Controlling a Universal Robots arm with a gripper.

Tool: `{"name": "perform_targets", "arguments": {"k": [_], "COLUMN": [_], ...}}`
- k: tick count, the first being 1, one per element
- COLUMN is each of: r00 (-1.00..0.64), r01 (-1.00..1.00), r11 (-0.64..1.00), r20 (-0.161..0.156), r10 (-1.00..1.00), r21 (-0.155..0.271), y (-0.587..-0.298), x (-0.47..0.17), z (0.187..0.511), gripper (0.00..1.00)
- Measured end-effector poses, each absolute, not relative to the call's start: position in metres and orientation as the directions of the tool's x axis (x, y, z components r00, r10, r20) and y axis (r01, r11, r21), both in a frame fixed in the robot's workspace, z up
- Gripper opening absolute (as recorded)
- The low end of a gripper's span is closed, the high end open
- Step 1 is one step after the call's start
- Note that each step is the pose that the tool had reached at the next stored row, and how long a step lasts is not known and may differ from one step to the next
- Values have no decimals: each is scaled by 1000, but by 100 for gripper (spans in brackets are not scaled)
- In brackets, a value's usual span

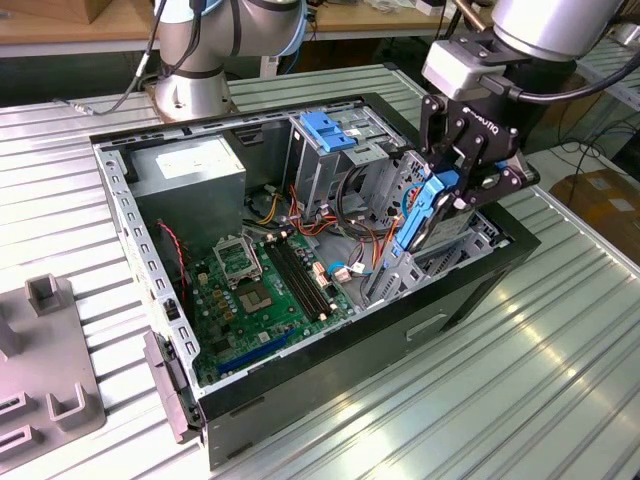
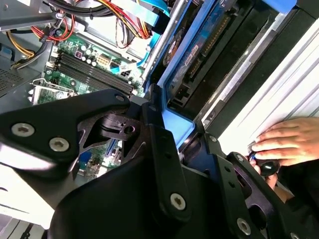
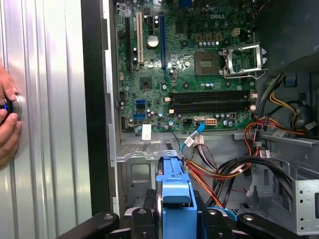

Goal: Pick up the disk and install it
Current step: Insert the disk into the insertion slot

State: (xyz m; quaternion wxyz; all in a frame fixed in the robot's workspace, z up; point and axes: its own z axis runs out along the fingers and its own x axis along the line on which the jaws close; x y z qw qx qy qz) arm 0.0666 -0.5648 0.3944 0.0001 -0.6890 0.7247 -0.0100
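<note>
Exterior view: your ribbed metal table (image 1: 520, 380) carries an open computer case (image 1: 300, 395) lying on its side, with the green motherboard (image 1: 265, 285) exposed. Above the end of the case toward the exterior view's right, your black gripper (image 1: 452, 195) has its fingers pinched on the disk (image 1: 416, 220). You hold it on edge and tilted, blue rail showing, lower end at the metal drive bay (image 1: 385, 270). In the first wrist view, a person's hand (image 3: 7, 134) rests on the table beside the case.
</note>
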Motion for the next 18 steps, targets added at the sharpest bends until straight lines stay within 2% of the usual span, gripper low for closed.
{"name": "perform_targets", "arguments": {"k": [18], "r00": [-51], "r01": [-999], "r11": [50], "r20": [14], "r10": [-999], "r21": [-14], "y": [-565], "x": [67], "z": [368], "gripper": [37]}}
